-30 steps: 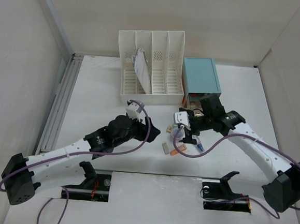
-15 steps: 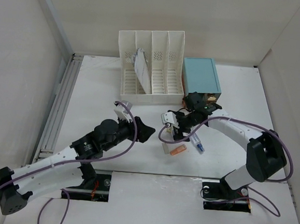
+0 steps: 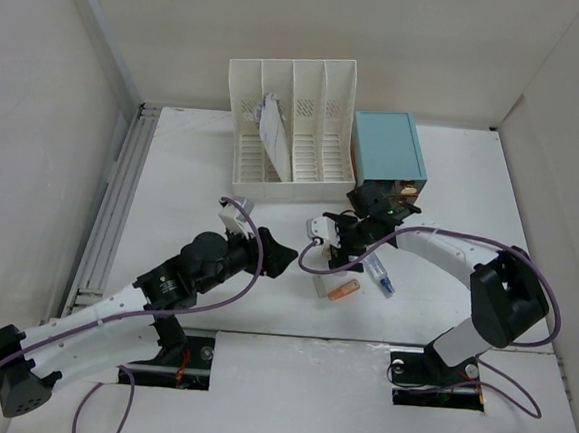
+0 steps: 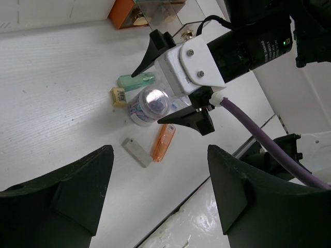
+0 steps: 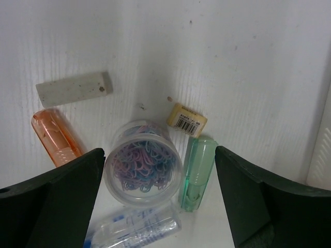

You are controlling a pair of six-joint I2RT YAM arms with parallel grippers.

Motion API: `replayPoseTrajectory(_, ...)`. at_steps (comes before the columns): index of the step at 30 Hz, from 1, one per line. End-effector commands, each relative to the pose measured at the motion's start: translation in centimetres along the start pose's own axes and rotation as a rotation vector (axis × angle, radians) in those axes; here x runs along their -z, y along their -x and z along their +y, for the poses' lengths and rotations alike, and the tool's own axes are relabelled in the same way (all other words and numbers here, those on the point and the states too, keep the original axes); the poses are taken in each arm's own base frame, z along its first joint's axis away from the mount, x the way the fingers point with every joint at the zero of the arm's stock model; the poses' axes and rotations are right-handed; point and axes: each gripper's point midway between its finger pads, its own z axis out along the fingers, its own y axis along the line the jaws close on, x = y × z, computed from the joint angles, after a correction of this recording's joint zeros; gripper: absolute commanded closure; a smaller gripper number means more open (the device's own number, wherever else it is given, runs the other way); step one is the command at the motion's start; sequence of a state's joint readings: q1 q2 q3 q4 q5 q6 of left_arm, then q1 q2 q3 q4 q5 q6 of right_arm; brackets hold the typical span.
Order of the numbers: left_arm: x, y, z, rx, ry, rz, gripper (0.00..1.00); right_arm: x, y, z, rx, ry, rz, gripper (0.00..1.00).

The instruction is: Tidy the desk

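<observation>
On the white desk (image 3: 171, 197) a small cluster lies in front of the blue box. In the right wrist view my open right gripper (image 5: 159, 155) hangs over a clear tub of coloured paper clips (image 5: 142, 164). Its fingers stand apart on either side of the tub and a green capsule-shaped case (image 5: 198, 173), touching neither. Around them lie an orange case (image 5: 54, 138), a white eraser (image 5: 74, 89), a small yellow eraser (image 5: 186, 120) and a clear tube with blue print (image 5: 134, 227). My left gripper (image 3: 285, 251) is open and empty, just left of the cluster, facing the right gripper (image 3: 339, 249).
A white slotted file rack (image 3: 295, 127) with one sheet of paper stands at the back. Beside it is a light-blue drawer box (image 3: 387, 149), something orange at its open front (image 3: 356, 197). A grey rail (image 3: 115, 203) runs along the desk's left edge.
The right arm's elbow has swung in from the far right, and its gripper has lowered toward the tub, jaws narrowing a little. The left arm has drawn back slightly.
</observation>
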State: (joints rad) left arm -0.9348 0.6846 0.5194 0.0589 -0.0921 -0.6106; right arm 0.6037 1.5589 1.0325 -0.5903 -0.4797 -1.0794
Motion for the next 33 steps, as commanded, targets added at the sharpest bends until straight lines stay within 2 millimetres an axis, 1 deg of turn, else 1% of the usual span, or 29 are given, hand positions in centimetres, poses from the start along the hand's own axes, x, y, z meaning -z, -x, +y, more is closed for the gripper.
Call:
replayPoseTrajectory(1, 0.2, 0.6, -0.6, -0.002, -0.026, -0.029, 0.29, 0.1, -0.3, 0.0, -0.007, -0.032, 0.014, 0.08)
replayPoseTrajectory(3, 0.2, 0.6, -0.6, -0.002, -0.026, -0.029, 0.29, 0.1, -0.4, -0.1, 0.005, -0.047, 0.032, 0.08)
replayPoseTrajectory(5, 0.2, 0.6, -0.6, -0.002, -0.026, -0.029, 0.29, 0.1, -1.3, 0.4, -0.01, -0.052, 0.063, 0.08)
replayPoseTrajectory(6, 0.2, 0.6, -0.6, -0.002, -0.026, -0.029, 0.29, 0.1, -1.1, 0.2, -0.008, -0.064, 0.067, 0.08)
replayPoseTrajectory(7, 0.2, 0.6, -0.6, -0.002, -0.026, -0.029, 0.29, 0.1, -1.5, 0.5, -0.01, -0.066, 0.078, 0.09)
replayPoseTrajectory(9, 0.4, 0.8, -0.7, -0.001, -0.032, -0.036, 0.29, 0.1, -2.0, 0.4, -0.01, -0.078, 0.098, 0.09)
replayPoseTrajectory(10, 0.4, 0.8, -0.7, -0.001, -0.032, -0.036, 0.29, 0.1, -1.9, 0.2, -0.007, -0.085, 0.093, 0.11)
replayPoseTrajectory(11, 0.5, 1.2, -1.0, 0.001, -0.037, -0.043, 0.29, -0.1, -2.1, 0.6, -0.019, -0.079, 0.097, 0.11)
replayPoseTrajectory(13, 0.5, 1.2, -1.0, 0.001, -0.037, -0.043, 0.29, -0.1, -1.9, 0.2, -0.023, -0.093, 0.088, 0.14)
replayPoseTrajectory(14, 0.5, 1.0, -0.8, -0.001, -0.032, -0.036, 0.29, -0.1, -1.9, 0.2, -0.023, -0.093, 0.088, 0.19)
replayPoseTrajectory(16, 0.5, 1.0, -0.8, -0.001, -0.032, -0.036, 0.29, -0.4, -2.0, 0.1, -0.036, -0.087, 0.092, 0.25)
replayPoseTrajectory(17, 0.5, 1.0, -0.8, -0.001, -0.032, -0.036, 0.29, -0.4, -1.9, -0.1, -0.042, -0.097, 0.086, 0.31)
replayPoseTrajectory(18, 0.7, 1.0, -0.8, -0.001, -0.032, -0.036, 0.29, -0.5, -1.7, -0.3, -0.052, -0.098, 0.084, 0.33)
replayPoseTrajectory(19, 0.7, 1.0, -0.8, -0.001, -0.032, -0.036, 0.29, -0.5, -1.6, -0.3, -0.052, -0.093, 0.077, 0.33)
replayPoseTrajectory(21, 0.9, 1.4, -1.0, 0.001, -0.037, -0.043, 0.29, -0.7, -1.4, -0.7, -0.058, -0.102, 0.071, 0.41)
replayPoseTrajectory(23, 0.9, 1.3, -0.8, 0.0, -0.024, -0.042, 0.29, -0.8, -1.0, -0.4, -0.05, -0.092, 0.061, 0.48)
replayPoseTrajectory(24, 0.9, 1.3, -0.8, 0.0, -0.024, -0.041, 0.29, -1.1, -1.1, -0.2, -0.054, -0.08, 0.058, 0.54)
replayPoseTrajectory(26, 1.1, 1.5, -0.9, 0.001, -0.031, -0.05, 0.29, -1.1, -0.6, 0.0, -0.065, -0.063, 0.04, 0.59)
replayPoseTrajectory(27, 1.1, 1.3, -0.7, 0.0, -0.024, -0.042, 0.29, -1.1, -0.7, 0.7, -0.075, -0.035, 0.042, 0.61)
replayPoseTrajectory(29, 1.3, 1.5, -0.9, 0.001, -0.031, -0.05, 0.29, 0.1, 0.8, 0.3, -0.058, -0.049, -0.001, 0.63)
replayPoseTrajectory(30, 1.6, 2.0, -1.3, 0.004, -0.042, -0.064, 0.29, 0.3, 1.2, 1.5, -0.07, -0.005, -0.023, 0.63)
replayPoseTrajectory(31, 1.6, 1.8, -1.1, 0.002, -0.036, -0.056, 0.29, 0.9, 2.0, 1.6, -0.057, 0.004, -0.044, 0.63)
replayPoseTrajectory(32, 1.6, 1.8, -1.1, 0.002, -0.036, -0.056, 0.29, 2.0, 3.3, 1.3, -0.031, -0.007, -0.076, 0.63)
replayPoseTrajectory(33, 1.7, 2.2, -1.4, 0.004, -0.041, -0.063, 0.29, 2.6, 4.0, 1.6, -0.029, 0.005, -0.1, 0.63)
